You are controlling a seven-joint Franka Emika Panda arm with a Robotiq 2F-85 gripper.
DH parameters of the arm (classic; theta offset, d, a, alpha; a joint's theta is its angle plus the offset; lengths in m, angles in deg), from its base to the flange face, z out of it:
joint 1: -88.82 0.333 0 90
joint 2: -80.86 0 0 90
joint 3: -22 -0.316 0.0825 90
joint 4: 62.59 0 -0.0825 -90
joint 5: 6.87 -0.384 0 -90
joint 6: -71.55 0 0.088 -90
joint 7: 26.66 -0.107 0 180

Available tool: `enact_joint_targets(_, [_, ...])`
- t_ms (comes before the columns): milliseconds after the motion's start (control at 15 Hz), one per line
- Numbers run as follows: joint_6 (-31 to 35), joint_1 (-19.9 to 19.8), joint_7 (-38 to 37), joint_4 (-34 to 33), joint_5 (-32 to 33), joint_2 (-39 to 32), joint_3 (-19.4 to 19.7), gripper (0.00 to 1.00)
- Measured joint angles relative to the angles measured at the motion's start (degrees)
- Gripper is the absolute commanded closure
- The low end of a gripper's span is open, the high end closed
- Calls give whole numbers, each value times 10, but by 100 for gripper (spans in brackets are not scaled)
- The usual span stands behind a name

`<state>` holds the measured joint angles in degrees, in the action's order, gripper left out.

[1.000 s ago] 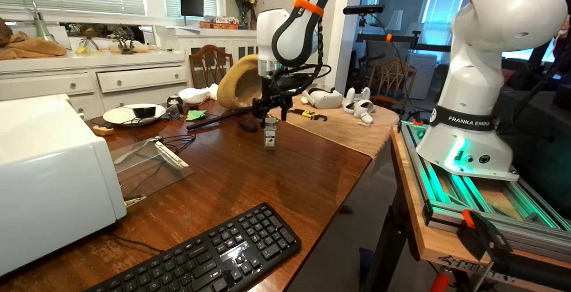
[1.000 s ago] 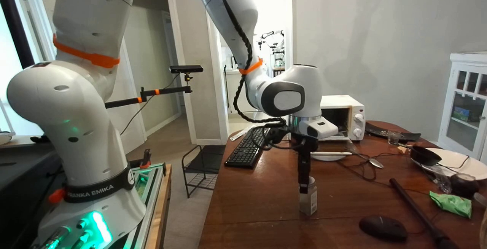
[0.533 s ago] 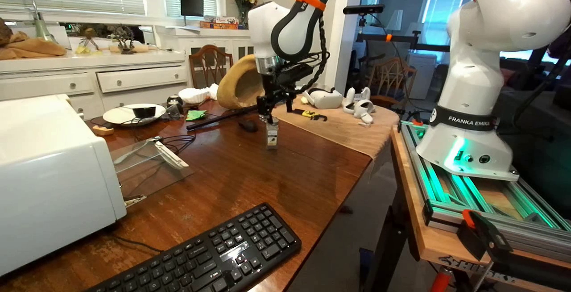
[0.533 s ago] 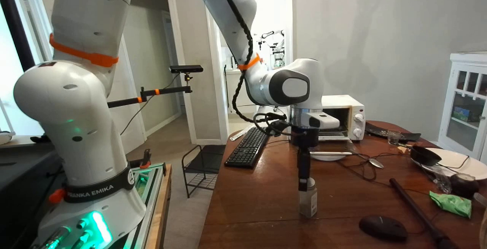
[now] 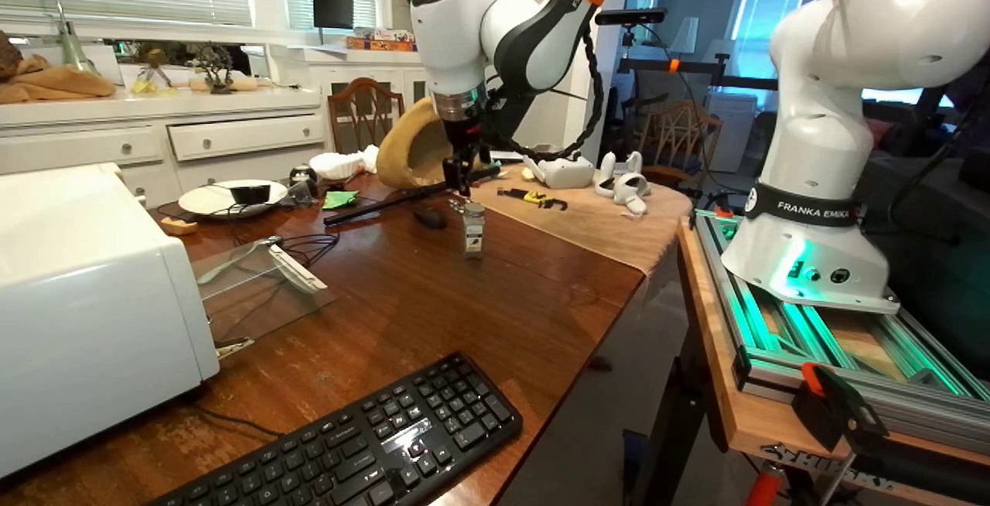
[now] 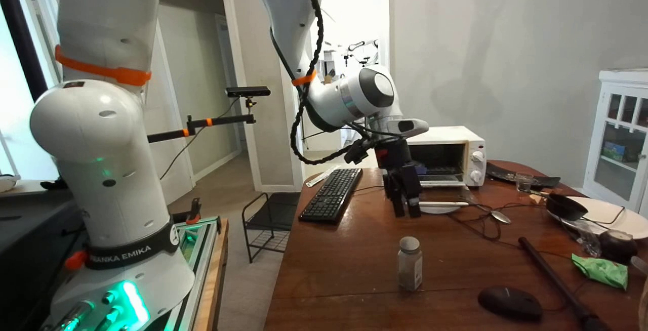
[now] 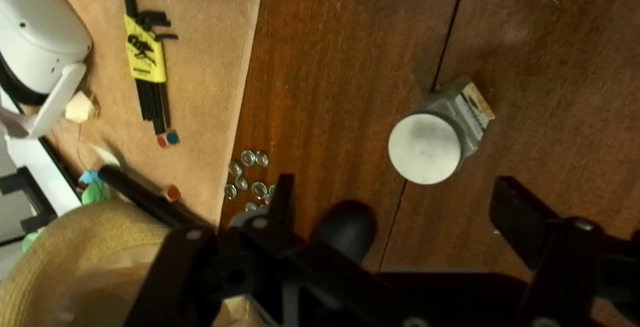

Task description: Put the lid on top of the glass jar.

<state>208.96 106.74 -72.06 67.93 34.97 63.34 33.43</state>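
A small, upright clear-glass jar (image 6: 410,271), topped with a round whitish lid (image 7: 424,148), stands on a brown wooden table (image 6: 349,262) as a black two-fingered robot gripper (image 7: 394,192), fingers spread apart, hangs higher nearby.

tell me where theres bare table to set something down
Bare wood shows between the keyboard, the jar and the open oven door, and from the jar to the table edge. It's crowded around the plate: cables, a green wrapper, a black rod.
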Motion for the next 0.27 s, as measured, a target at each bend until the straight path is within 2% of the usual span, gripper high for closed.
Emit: enact_joint_targets(267, [21,-29,35,10,88,4,-30,0])
